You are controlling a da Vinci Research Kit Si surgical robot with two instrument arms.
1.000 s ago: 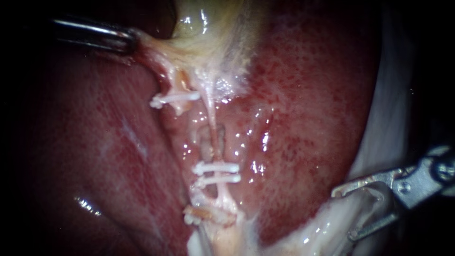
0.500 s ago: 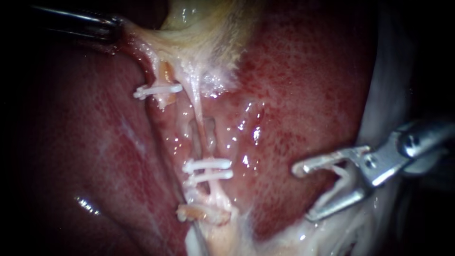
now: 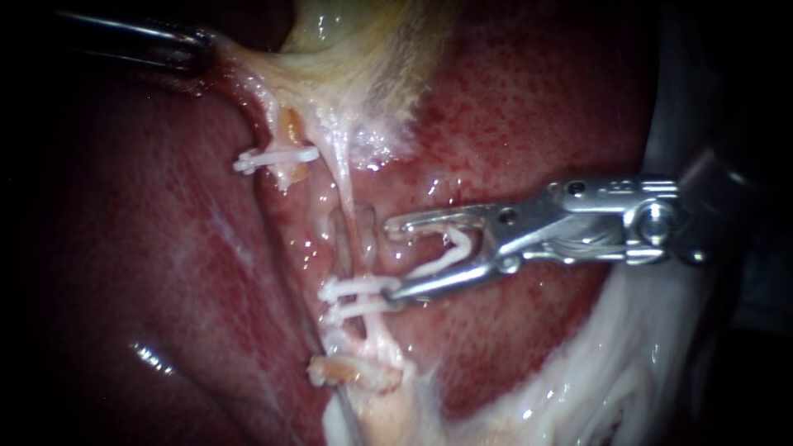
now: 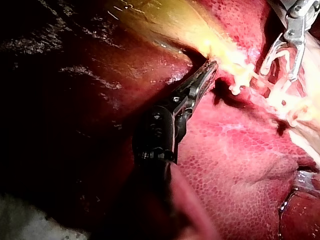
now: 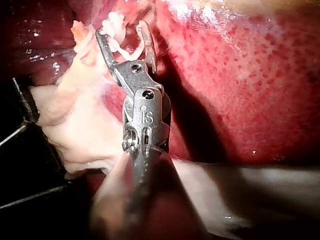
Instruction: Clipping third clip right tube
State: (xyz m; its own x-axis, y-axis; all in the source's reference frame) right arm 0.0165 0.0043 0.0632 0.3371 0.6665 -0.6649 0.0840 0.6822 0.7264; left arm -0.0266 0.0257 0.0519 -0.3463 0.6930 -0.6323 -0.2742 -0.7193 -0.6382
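The right tube (image 3: 348,198) runs as a thin pale strand down from the gallbladder (image 3: 355,49). Two white clips (image 3: 362,287) cross it low down. My right instrument (image 3: 391,258) reaches in from the right, its jaws standing wide apart with a white clip (image 3: 450,250) seated between them. Its tips lie just right of the tube, above the two clips, and the lower jaw touches the upper clip's end. In the right wrist view the same jaws (image 5: 121,29) carry that clip (image 5: 125,50). My left instrument (image 3: 197,40) is shut on gallbladder tissue at the upper left, holding it taut.
Another white clip (image 3: 274,157) sits on the left tube's stump below the gallbladder. Red liver (image 3: 537,107) surrounds the tubes on both sides. Pale fatty tissue (image 3: 628,372) lies at the lower right, and a yellowish stump (image 3: 353,372) lies under the two clips.
My right instrument has moved left across the liver to the right tube, carrying its clip. The left instrument pulled the tissue up and left a second ago and has held still since.
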